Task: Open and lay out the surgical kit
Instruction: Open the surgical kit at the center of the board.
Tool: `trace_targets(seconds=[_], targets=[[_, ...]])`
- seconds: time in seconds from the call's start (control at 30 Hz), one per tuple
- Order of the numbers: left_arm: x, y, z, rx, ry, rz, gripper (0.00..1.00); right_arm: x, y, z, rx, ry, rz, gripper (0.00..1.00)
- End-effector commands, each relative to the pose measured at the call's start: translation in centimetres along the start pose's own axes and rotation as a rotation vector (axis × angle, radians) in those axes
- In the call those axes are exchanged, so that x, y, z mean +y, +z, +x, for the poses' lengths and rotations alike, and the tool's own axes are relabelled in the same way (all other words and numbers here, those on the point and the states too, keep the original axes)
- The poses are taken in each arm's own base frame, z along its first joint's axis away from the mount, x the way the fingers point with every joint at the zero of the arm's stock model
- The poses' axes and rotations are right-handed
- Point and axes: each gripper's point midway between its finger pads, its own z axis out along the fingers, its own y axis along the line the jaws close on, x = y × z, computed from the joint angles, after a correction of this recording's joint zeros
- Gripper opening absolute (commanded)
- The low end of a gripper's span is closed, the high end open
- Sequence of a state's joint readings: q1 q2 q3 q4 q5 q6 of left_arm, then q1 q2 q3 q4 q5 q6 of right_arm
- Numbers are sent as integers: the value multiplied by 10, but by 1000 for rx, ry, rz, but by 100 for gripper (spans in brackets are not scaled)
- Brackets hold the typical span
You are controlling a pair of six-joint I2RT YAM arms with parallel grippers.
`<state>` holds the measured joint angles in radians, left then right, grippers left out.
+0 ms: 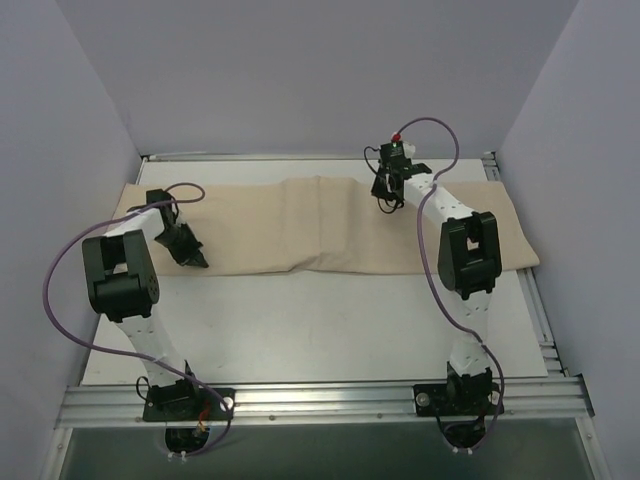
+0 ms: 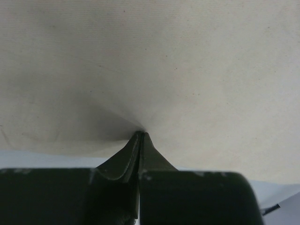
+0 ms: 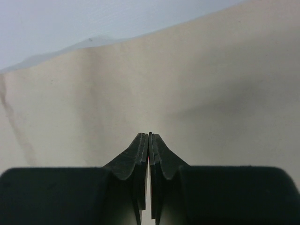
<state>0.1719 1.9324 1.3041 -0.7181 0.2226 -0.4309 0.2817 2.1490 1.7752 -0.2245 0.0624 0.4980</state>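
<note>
The surgical kit shows only as a large beige cloth wrap [image 1: 260,235] spread across the far half of the table, with a thicker folded band [image 1: 320,225] in its middle. My left gripper [image 1: 190,252] sits at the cloth's near left edge. In the left wrist view its jaws [image 2: 141,133] are shut, and the cloth [image 2: 187,70] puckers to a point at their tips. My right gripper [image 1: 385,200] is over the cloth's far side, right of the band. It [image 3: 150,135] is nearly shut, the cloth [image 3: 211,93] lying in soft folds behind.
The bare white tabletop [image 1: 320,320] lies between the cloth and the arm bases. An aluminium rail [image 1: 330,400] runs along the near edge. Pale walls close in the left, back and right sides. Purple cables [image 1: 60,290] loop off both arms.
</note>
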Motion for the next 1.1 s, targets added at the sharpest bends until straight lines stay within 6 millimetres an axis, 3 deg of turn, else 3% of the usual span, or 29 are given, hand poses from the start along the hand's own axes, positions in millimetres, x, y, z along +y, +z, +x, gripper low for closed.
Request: trace_targets(seconds=[0.0,0.03,0.13,0.17,0.27,0.4,0.53,0.6,0.67,0.7,0.73,0.8,0.83,0.87,0.93,0.97,1.03,1.07], targets=[[-16,5,-8,-8,0,56,2,-29,12,13,32,40,63,3],[-16,7,-7,-4,-2,56,2,-44,20,27,68,44,91,2],[-17,13,-3,11,-5,53,2,-70,29,43,113,64,127,0],[-17,14,-2,15,-5,51,2,-82,32,60,148,69,144,0],[-15,19,3,30,-15,48,2,-110,33,79,196,102,179,0],[-12,20,6,31,-21,37,2,-129,27,83,203,102,202,0],[-11,17,4,29,-15,22,2,-132,26,79,209,86,203,0],[-11,11,1,12,-11,19,2,-121,25,74,209,47,180,0],[-16,-2,-5,-28,3,30,4,-102,22,50,154,8,154,4],[-18,-7,-7,-42,8,37,18,-88,20,46,139,-31,148,10],[-22,-12,-9,-54,16,50,25,-73,17,25,93,-39,124,12],[-33,-30,-17,-94,47,83,31,-53,13,6,34,-59,110,21],[-36,-36,-19,-104,57,88,34,-29,8,-8,-15,-73,76,26],[-43,-49,-25,-138,75,103,34,-16,6,-20,-56,-75,53,33],[-49,-61,-29,-174,100,116,35,12,3,-30,-111,-89,21,37],[-55,-72,-31,-202,113,135,35,28,-2,-48,-157,-86,-9,38],[-62,-81,-31,-227,131,151,35,43,7,-50,-172,-105,-17,40],[-66,-88,-30,-242,140,163,35,64,-1,-64,-214,-118,-45,41]])
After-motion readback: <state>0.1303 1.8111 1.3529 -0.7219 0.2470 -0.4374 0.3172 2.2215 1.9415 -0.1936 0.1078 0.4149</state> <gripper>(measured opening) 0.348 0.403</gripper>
